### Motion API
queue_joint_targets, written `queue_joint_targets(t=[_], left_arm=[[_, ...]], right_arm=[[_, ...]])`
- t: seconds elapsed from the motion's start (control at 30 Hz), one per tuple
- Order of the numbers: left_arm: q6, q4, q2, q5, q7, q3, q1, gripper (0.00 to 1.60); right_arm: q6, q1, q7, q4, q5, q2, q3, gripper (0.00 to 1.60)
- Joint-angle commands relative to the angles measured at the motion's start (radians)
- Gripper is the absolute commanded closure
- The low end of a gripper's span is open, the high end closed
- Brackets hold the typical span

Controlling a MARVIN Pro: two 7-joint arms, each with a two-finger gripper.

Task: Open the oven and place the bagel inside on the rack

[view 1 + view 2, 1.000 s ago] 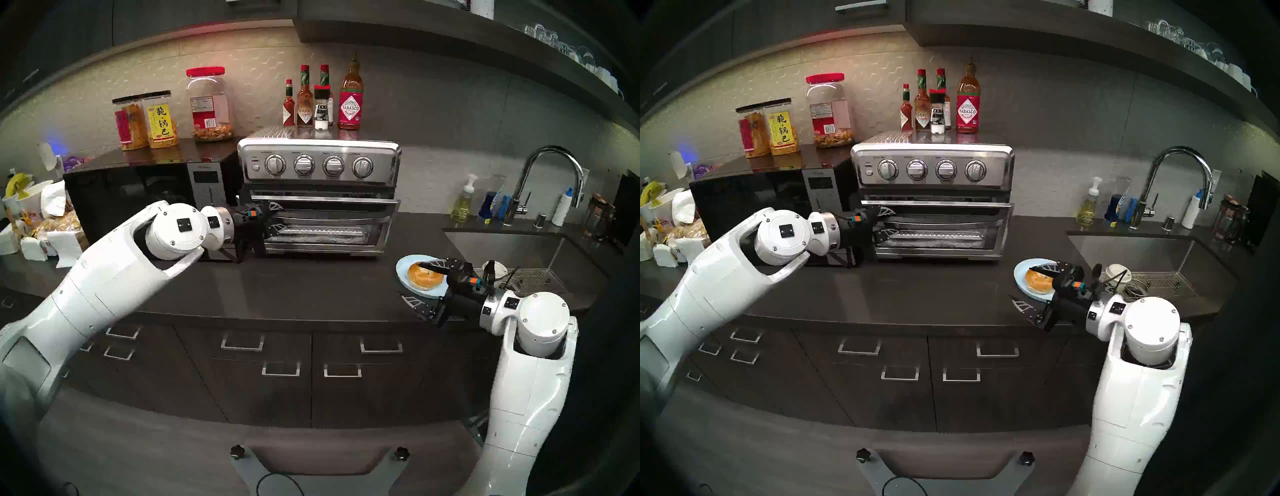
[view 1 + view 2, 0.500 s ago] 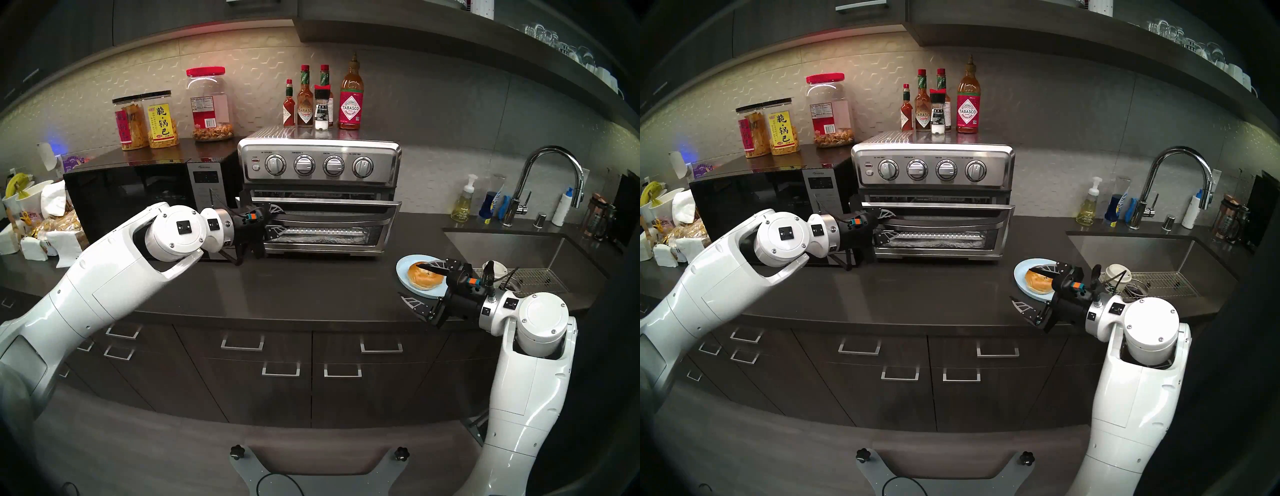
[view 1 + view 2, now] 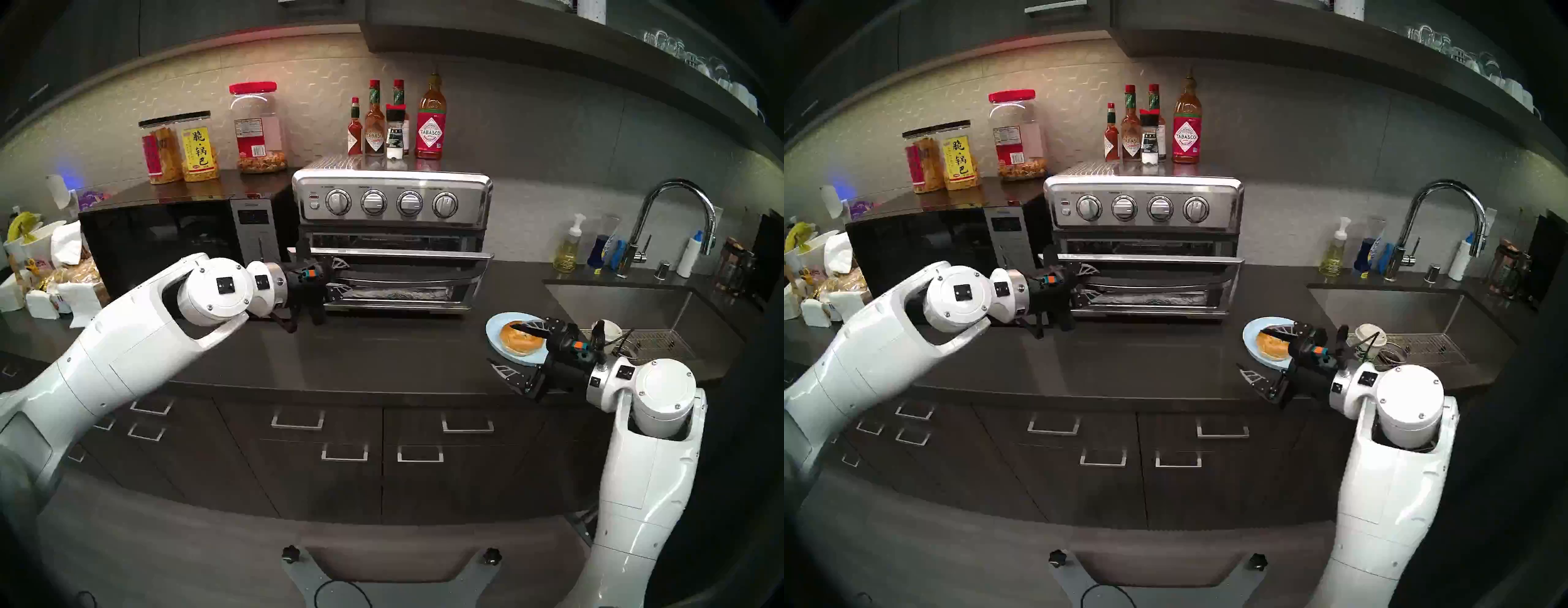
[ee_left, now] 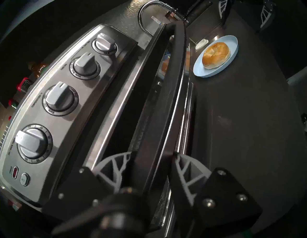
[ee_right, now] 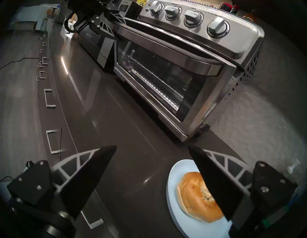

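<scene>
the oven (image 3: 392, 237) sits on the dark counter (image 3: 382, 352), just to the right of the black microwave (image 3: 169, 242). it is a wide box, longer from side to side than it is tall, and its front with four knobs (image 3: 390, 203) faces the robot. its glass door (image 3: 403, 276) is partly open. the top edge leans out toward the robot and the bottom edge stays at the oven's foot, so a dark gap shows under the knobs.

the left gripper (image 4: 150, 162) is at the left end of the door. its two fingers (image 4: 114, 166) sit one on each side of the long black handle (image 4: 172, 99), closed on it. the handle runs sideways along the top of the door.

the rack (image 5: 156, 88) is inside the oven, seen through the glass. it lies flat and runs the long way across the oven, with its bumpy front bar near the door.

the bagel (image 3: 519, 338) lies flat on a light blue plate (image 3: 494, 335) on the counter, to the right of the oven and near the sink (image 3: 628, 305). its round top faces up.

the right gripper (image 5: 152, 157) hangs just over the plate with its fingers spread wide apart and nothing between them. one finger (image 5: 216, 186) crosses above the bagel. the other is out over the bare counter. i cannot tell if the finger touches the bagel.
</scene>
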Motion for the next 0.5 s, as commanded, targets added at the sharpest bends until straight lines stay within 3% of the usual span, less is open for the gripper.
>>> queue_joint_targets(t=[0.0,0.23,0.47], left_arm=[[0.022,0.017,-0.027,-0.004,-0.058,0.136,0.103,1.60],[0.023,-0.002,-0.009,0.002,-0.081,0.193,0.121,1.60],[0.038,0.018,-0.017,0.016,-0.058,0.323,0.181,1.60]], right_arm=[[-0.002,0.010,-0.001,-0.013,0.004,0.001,-0.002,0.00],[-0.002,0.011,-0.002,-0.014,0.003,0.002,-0.002,0.00],[-0.003,0.013,-0.002,-0.019,0.005,0.001,-0.002,0.00]])
